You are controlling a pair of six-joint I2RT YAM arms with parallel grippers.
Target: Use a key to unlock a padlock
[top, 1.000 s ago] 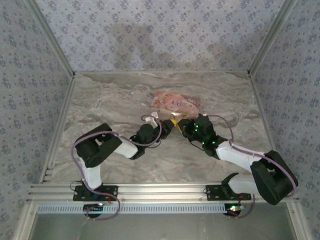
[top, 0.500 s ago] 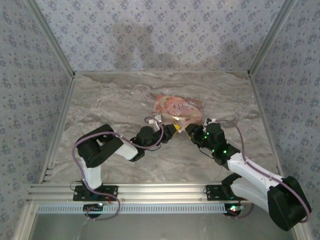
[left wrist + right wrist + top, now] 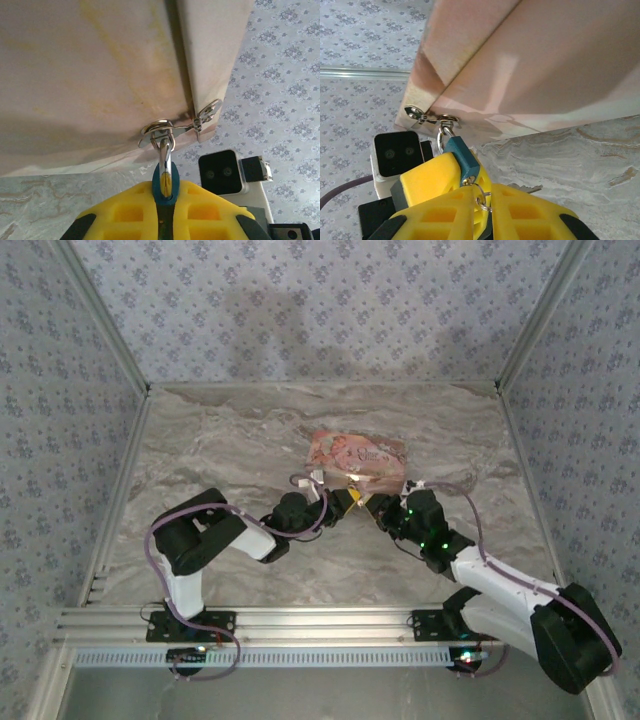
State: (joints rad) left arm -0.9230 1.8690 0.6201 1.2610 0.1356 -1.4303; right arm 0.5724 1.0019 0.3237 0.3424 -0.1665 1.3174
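**Padlock not open yet – key at the lock**

L gripper (image 3: 166,192) is clamped on the blue padlock (image 3: 165,181), at the near edge of the pink box (image 3: 355,452) on the table (image 3: 220,440), between the 2 arms. Shackle (image 3: 165,150) looks seated in the lock body & runs thru the clasp ring (image 3: 159,131), so prob. not unlocked. R gripper (image 3: 485,196) is closing on the key ring (image 3: 481,199), right at the lock's underside. Key blade is hidden, so can't tell if it's in the keyhole. Left to do, I'd say: seat key, turn, pop shackle. Box is shut, contents hidden.
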